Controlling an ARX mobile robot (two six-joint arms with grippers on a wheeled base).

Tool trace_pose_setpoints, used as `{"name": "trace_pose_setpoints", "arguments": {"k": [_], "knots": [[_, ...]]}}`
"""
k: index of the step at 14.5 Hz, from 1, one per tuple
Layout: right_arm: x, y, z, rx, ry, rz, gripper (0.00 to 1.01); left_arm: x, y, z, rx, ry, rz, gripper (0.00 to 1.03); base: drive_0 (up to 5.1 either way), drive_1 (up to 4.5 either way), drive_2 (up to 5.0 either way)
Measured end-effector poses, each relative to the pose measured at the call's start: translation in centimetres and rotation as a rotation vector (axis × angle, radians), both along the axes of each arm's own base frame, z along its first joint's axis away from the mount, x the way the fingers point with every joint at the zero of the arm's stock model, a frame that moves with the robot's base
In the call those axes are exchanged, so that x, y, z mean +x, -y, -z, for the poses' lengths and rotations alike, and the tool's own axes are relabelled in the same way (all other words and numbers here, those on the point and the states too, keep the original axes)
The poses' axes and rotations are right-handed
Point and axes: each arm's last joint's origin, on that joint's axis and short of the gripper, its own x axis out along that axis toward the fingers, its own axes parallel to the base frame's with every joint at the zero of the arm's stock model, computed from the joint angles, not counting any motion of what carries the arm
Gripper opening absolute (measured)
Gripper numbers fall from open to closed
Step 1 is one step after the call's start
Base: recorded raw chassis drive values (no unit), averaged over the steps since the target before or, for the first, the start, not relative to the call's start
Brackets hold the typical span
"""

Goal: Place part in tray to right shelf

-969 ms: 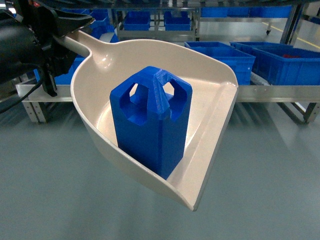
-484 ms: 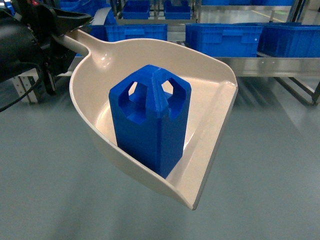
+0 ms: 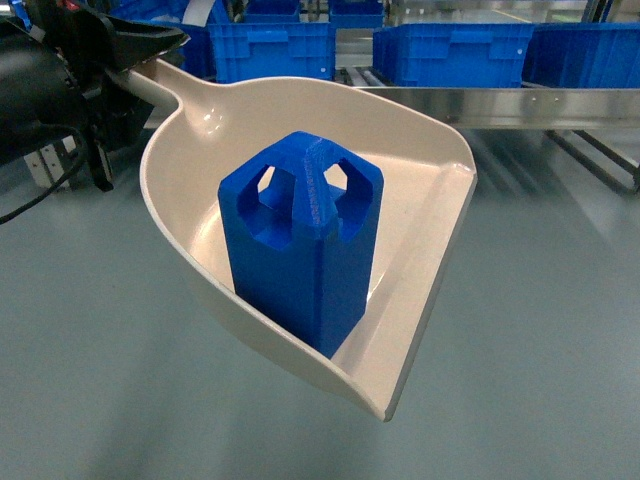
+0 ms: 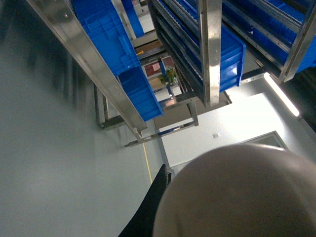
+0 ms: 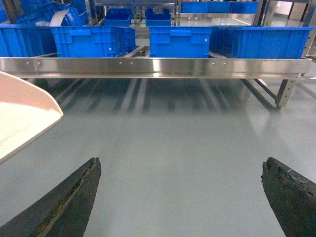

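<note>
The blue part stands upright inside the beige tray, which hangs in the air above the grey floor. At the upper left my left gripper is shut on the tray's handle. From the left wrist, the tray's underside fills the lower right, with one black finger beside it. My right gripper is open over bare floor with nothing between its fingers; a corner of the tray shows at its left. The right shelf's steel front rail runs ahead, also facing the right wrist as a bolted front rail.
Several big blue crates sit on the rack behind the rail, and blue crates line it in the right wrist view too. Rack legs stand at the right. Grey floor lies between me and the rack.
The rack rail and crates have slid upward in the head view and the crates look larger. Tray, part and left gripper keep the same place in view.
</note>
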Motion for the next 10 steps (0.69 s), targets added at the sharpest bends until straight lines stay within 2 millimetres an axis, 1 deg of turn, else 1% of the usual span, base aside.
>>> {"name": "trace_pose_setpoints", "arguments": {"k": [2,10], "knots": [[0.0,0.0,-0.01,0.0,0.001,0.0,0.98,0.0,0.0,0.0,0.0,0.0,0.0,0.12,0.0,0.0,0.0],[0.0,0.0,-0.01,0.0,0.001,0.0,0.98,-0.01,0.0,-0.01,0.0,0.0,0.001,0.12,-0.1,4.06,-4.2]]}}
